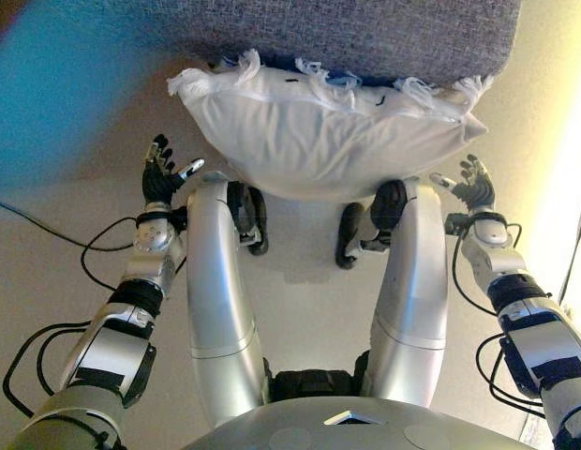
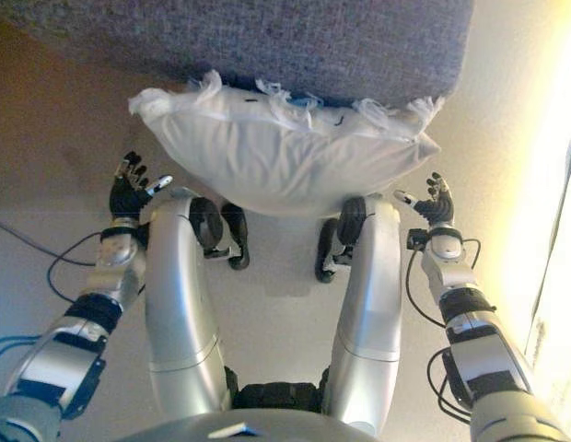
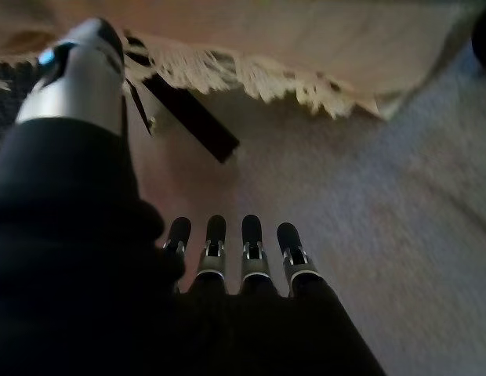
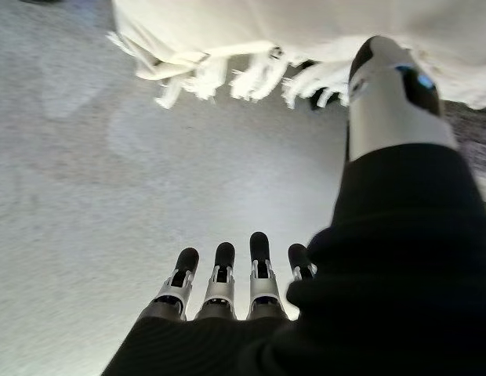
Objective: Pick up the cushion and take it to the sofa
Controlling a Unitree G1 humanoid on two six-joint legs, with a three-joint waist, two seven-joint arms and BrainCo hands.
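A white cushion [image 1: 319, 131] with a fringed edge lies against the front edge of the grey fabric sofa [image 1: 365, 33], its near side overhanging toward me. My left hand [image 1: 161, 173] is open a little off the cushion's left end, not touching it. My right hand [image 1: 473, 187] is open just off the cushion's right end. The left wrist view shows straight fingers [image 3: 251, 239] with the cushion's fringe [image 3: 259, 74] beyond them. Straight fingers [image 4: 223, 266] and the fringe [image 4: 219, 74] appear in the right wrist view too.
Pale carpet floor [image 1: 47, 197] spreads on both sides below the sofa. A bright strip [image 1: 572, 216] runs along the right edge of the scene.
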